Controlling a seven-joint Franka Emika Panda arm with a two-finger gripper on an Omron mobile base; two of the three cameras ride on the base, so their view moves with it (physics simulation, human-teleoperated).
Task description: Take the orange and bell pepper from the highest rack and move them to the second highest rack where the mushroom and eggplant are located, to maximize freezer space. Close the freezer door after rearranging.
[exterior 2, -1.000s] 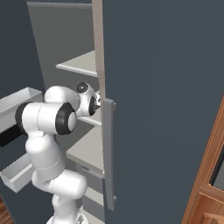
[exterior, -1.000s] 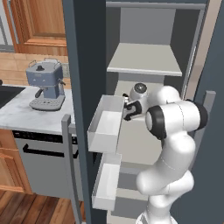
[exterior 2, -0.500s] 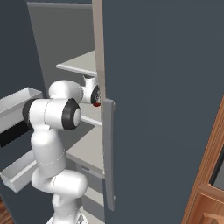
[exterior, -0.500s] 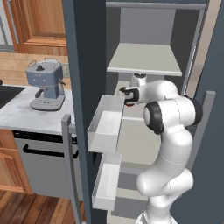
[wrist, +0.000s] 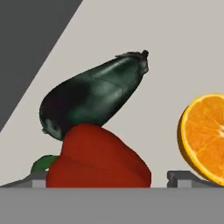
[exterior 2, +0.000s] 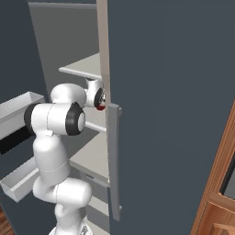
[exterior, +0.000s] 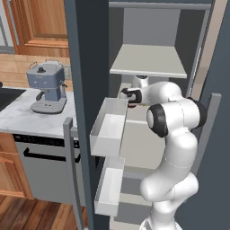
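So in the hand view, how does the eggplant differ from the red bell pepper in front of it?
The eggplant is very dark green-black, long and tapered, lying tilted with its stem end up to the right. The bell pepper is bright red, squat and blocky, with a green stem poking out at its left. The pepper sits nearer the camera, between the finger tips, and hides the eggplant's lower edge. The eggplant is glossy, the pepper matte, and both are set against the same pale shelf surface.

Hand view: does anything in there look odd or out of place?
Nothing looks spilled or damaged. The red bell pepper sits between the end effector tips, in front of the eggplant, with a halved orange alongside.
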